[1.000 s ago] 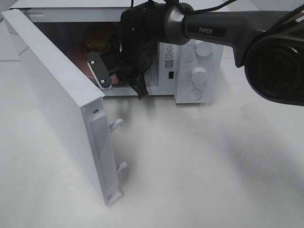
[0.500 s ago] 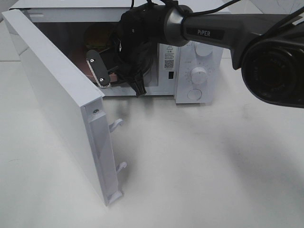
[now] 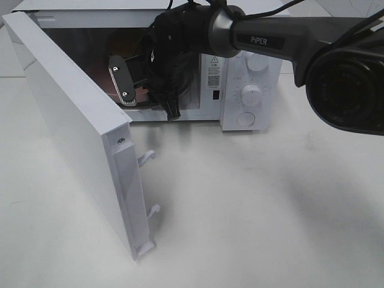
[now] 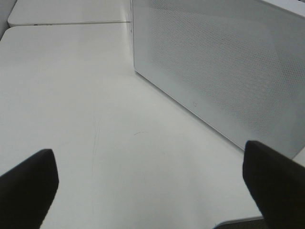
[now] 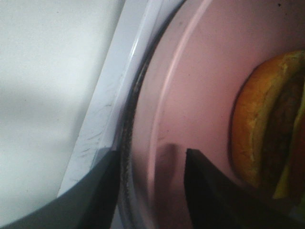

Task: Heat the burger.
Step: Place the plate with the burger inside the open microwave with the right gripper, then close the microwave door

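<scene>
The burger, golden-brown bun with a dark patty, lies on the pink plate inside the microwave. In the high view the burger shows only dimly, deep in the cavity behind my right arm. My right gripper reaches into the opening at the plate's front rim. In the right wrist view the right gripper has its jaws apart on either side of that rim, not pressing it. My left gripper hangs open over bare table, nothing between its fingers.
The microwave door stands swung wide to the left, its latch hooks pointing out over the table. The left wrist view shows the door's mesh outer face close by. Two dials sit on the panel at the right of the cavity.
My right gripper's jaws have stayed apart on either side of the pink plate's rim. Its silver-edged finger has shifted slightly up and left. The left gripper has not moved.
</scene>
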### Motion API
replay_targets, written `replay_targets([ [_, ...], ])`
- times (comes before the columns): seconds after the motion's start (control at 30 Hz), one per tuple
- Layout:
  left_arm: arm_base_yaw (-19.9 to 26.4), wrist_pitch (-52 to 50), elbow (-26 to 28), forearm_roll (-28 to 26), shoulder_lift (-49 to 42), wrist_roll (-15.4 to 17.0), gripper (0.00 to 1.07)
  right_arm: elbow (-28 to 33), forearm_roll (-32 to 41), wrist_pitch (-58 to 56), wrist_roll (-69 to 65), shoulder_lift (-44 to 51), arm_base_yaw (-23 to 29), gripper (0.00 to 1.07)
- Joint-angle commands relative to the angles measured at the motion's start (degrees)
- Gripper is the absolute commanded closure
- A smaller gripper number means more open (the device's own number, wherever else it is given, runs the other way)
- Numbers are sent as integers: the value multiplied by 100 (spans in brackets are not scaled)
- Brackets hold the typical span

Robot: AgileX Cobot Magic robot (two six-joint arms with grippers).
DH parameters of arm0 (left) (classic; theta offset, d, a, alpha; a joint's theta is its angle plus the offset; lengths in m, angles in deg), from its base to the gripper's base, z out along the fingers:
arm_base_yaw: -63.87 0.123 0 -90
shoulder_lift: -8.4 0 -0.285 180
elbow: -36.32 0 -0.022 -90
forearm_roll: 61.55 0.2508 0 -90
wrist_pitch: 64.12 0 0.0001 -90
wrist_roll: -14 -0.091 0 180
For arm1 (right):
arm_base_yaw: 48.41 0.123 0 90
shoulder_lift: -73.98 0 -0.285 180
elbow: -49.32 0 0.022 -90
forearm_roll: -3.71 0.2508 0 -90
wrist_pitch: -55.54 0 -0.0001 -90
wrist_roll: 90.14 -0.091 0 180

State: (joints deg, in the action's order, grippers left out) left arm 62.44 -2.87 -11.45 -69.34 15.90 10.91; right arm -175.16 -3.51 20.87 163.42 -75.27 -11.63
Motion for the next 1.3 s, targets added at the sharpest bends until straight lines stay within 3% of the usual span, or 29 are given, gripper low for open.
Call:
replay_targets([
  [0.03,23,-11,6,0,-103,11,9,-29,178,-97,-178,115,0,57],
  [0.2,23,-11,6,0,-103,11,9,384,264,286,-561,367,0,50],
  [0.27,23,-11,6,0,-103,11,9,819,246,579,-561,561,0,39],
  [0.43,23,-11,6,0,-103,11,9,1381,246,928,-636,871,0,29],
  [0.57,23,-11,6,0,-103,11,9,1753,241,1249,-722,1077,0,29],
  [0.77,23,-11,6,0,-103,11,9,2842,229,2189,-1020,1690,0,29],
  [1.1,23,-11,6,0,-103,11,9,4177,201,2424,-1123,2595,0,30],
  [1.3,23,-11,6,0,-103,11,9,4658,183,2435,-1134,3060,-63,30],
])
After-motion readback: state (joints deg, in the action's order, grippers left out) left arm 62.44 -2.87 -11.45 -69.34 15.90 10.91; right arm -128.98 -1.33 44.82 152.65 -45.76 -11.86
